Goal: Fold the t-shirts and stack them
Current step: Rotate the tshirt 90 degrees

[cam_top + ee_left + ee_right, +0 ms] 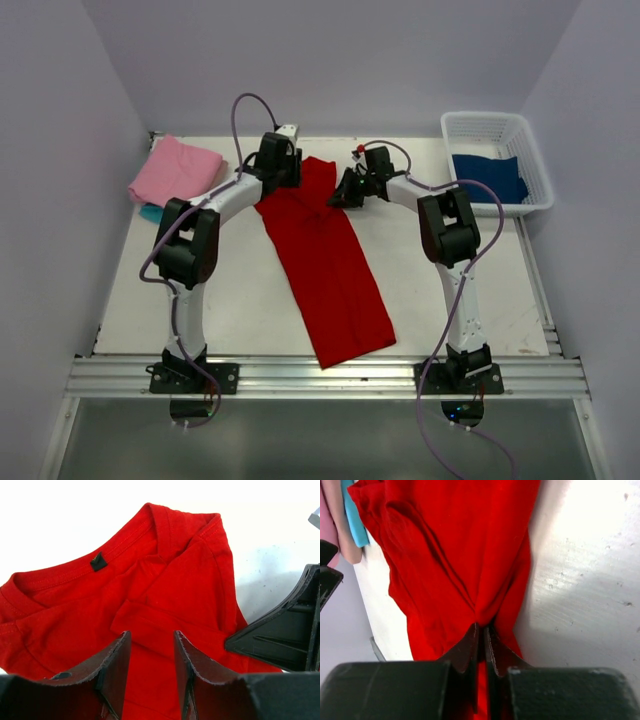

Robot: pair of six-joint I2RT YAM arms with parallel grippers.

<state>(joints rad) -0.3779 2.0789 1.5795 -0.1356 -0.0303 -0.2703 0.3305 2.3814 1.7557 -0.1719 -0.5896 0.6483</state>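
Observation:
A bright red t-shirt (325, 260) lies as a long folded strip from the table's back centre to the front edge. My left gripper (283, 160) is open above its collar end (165, 565), with red cloth showing between the fingers (117, 665). My right gripper (345, 190) is shut on the shirt's right edge (485, 580), the cloth pinched and puckered at the fingertips. A folded pink t-shirt (176, 170) lies at the back left on a turquoise one (150, 213). A dark blue t-shirt (488, 176) lies in the basket.
A white mesh basket (530, 150) stands at the back right corner. Walls close in the table on three sides. An aluminium rail (320, 378) runs along the front edge by the arm bases.

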